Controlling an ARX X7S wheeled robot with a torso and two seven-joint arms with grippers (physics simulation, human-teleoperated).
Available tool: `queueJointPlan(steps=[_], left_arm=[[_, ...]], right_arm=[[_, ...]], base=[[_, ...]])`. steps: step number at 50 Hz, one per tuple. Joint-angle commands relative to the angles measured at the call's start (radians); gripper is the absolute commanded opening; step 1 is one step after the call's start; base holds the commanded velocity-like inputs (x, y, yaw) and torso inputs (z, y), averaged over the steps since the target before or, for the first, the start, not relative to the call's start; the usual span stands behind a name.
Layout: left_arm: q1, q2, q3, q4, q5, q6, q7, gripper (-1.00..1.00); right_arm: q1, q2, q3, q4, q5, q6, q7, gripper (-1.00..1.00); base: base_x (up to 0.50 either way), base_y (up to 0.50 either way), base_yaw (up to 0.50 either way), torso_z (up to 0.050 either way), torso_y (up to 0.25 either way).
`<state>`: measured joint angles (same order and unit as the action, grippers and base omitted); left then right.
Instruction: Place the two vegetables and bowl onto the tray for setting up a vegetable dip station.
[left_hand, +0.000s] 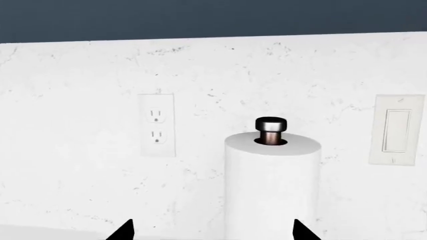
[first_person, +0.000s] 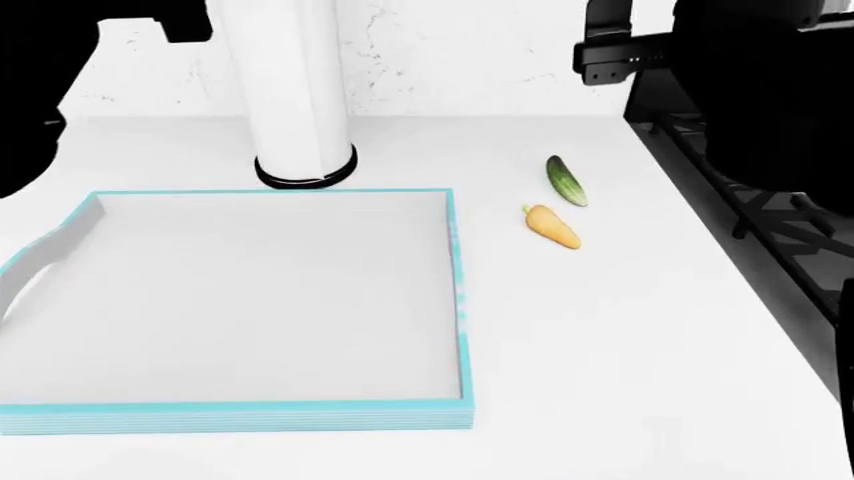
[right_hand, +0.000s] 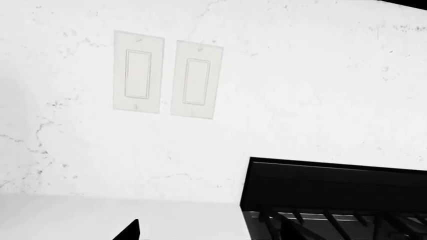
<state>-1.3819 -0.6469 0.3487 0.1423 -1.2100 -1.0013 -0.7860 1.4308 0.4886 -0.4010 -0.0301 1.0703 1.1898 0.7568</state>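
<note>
The tray (first_person: 461, 330), white floor and low light blue rim, lies empty at the counter's front left. The dark green cucumber (first_person: 566, 180) and the orange carrot (first_person: 553, 226) lie on the counter to the right of the tray, close together. The bowl is out of view. My left gripper (left_hand: 212, 232) is open and empty, held high and facing the wall; only its two dark fingertips (left_hand: 123, 232) show. My right gripper (right_hand: 210, 232) is also raised toward the wall, fingertips (right_hand: 130, 232) wide apart and empty. Both arms show only as black shapes at the head view's top corners.
A tall white paper towel roll (first_person: 296, 90) on a black base stands just behind the tray; it also shows in the left wrist view (left_hand: 272, 190). A black stove (first_person: 761, 230) borders the counter's right edge. The wall holds an outlet (left_hand: 157, 125) and switches (right_hand: 167, 75).
</note>
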Motion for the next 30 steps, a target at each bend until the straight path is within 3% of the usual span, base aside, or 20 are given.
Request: queueJointPlan(steps=[1,8,19,30], left_arm=[[-0.001,-0.017,-0.005,-0.008,0.003,0.001,0.000,1.00],[-0.005,-0.054,0.011,-0.088,0.083,0.031,0.027,1.00],[0.009,-0.087,-0.026,-0.122,0.085,0.047,0.006,1.00],[0.018,-0.095,-0.038,-0.134,0.085,0.054,-0.004,1.00]], right_arm=[[-0.013,0.006,-0.002,-0.006,0.003,-0.008,-0.003,1.00],[-0.019,0.011,0.000,-0.007,0.003,-0.013,0.000,1.00],[-0.015,0.013,0.010,0.001,0.003,-0.021,0.012,1.00],[-0.028,0.022,0.021,-0.014,0.010,-0.032,0.016,1.00]], base=[[0.00,0.00,0.00,0.000,0.000],[0.00,0.00,0.00,0.000,0.000],[0.01,0.00,0.00,0.000,0.000],[0.45,0.00,0.00,0.000,0.000]])
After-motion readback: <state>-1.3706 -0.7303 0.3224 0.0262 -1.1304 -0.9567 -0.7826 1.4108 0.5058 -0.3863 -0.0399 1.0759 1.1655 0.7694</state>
